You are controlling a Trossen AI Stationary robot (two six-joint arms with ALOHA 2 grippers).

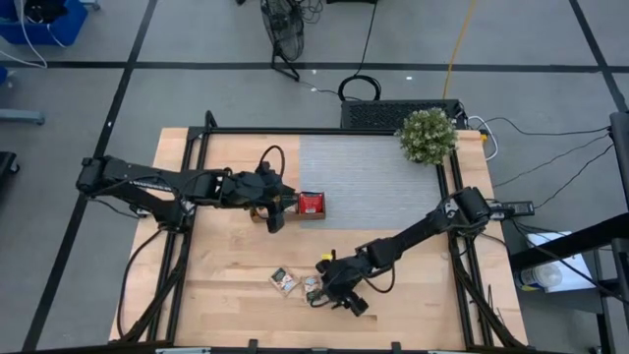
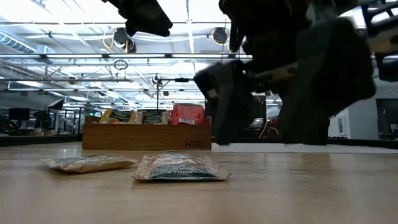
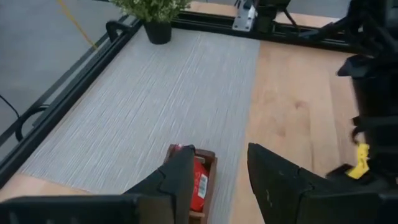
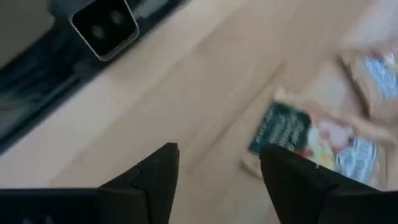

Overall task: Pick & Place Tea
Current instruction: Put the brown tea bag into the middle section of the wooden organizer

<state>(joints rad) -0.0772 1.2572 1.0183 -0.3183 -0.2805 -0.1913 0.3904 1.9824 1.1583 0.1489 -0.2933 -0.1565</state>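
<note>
Light wood table with grey ribbed mat at 12 o'clock; brown wooden tray holding red sachets; loose sachets at 6 o'clock, dark green-and-white labels; green plant, black pot.

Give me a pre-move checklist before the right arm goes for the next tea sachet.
1. Right pincer open and holding nothing: ok.
2. Right pincer near the loose sachets: ok, it hovers beside the green sachet at the table's front.
3. Sachets lying flat, not stacked: ok, the green sachet and the pale sachet lie side by side.
4. Wooden tray upright with sachets already in it: ok.
5. Left pincer away from the sachets: ok, it hovers at the tray.
6. Free room in the tray: cannot tell.
</note>
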